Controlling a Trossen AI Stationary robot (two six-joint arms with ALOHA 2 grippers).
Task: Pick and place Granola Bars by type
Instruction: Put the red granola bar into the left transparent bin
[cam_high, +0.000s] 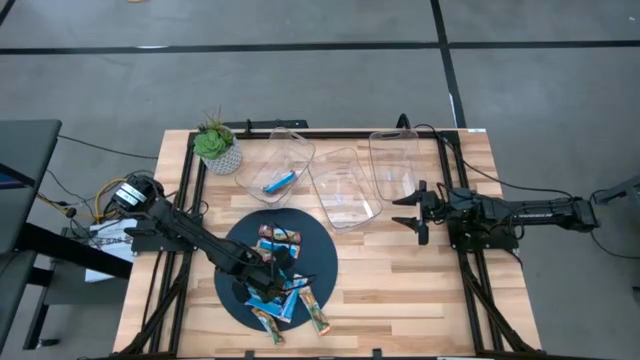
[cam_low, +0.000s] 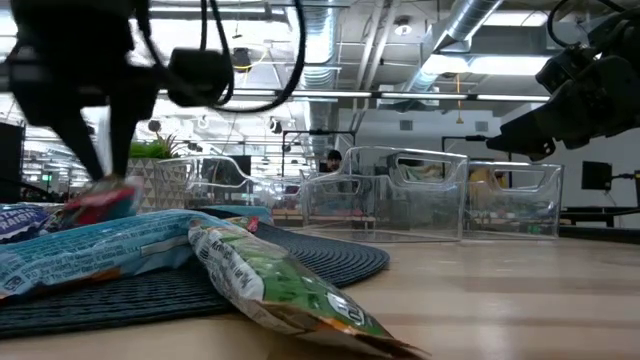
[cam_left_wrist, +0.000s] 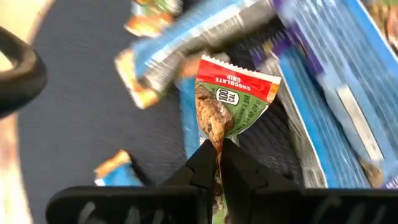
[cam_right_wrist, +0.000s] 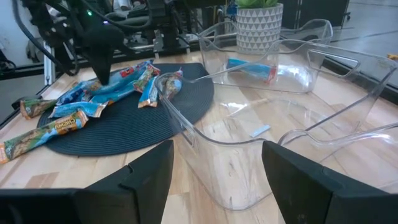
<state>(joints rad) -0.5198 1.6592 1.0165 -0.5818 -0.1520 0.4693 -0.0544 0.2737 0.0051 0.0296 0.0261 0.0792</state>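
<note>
Several granola bars (cam_high: 292, 300) in blue, green and orange wrappers lie heaped on a dark round mat (cam_high: 238, 250) at the table's near middle. My left gripper (cam_high: 283, 266) is over the heap, shut on a bar with a red-and-green wrapper (cam_left_wrist: 233, 93). This bar also shows in the low view (cam_low: 102, 200). One blue bar (cam_high: 279, 182) lies in the leftmost clear bin (cam_high: 290, 150). My right gripper (cam_high: 410, 212) is open and empty at the table's right, next to the bins. My left gripper pinches the red-and-green bar between its two fingers (cam_left_wrist: 200, 165) around the bar's middle, with wrapper showing on both sides of the fingertips. The fingers come from above, pointing down. The bar sticks out beyond the fingertips over the heap; whether it is clear of the other bars cannot be told.
Three clear bins stand in a row at the far side; the middle one (cam_high: 345, 190) and the right one (cam_high: 393, 165) hold no bars. A potted plant (cam_high: 217, 145) stands at the far left. Bare wood lies between the mat and my right gripper.
</note>
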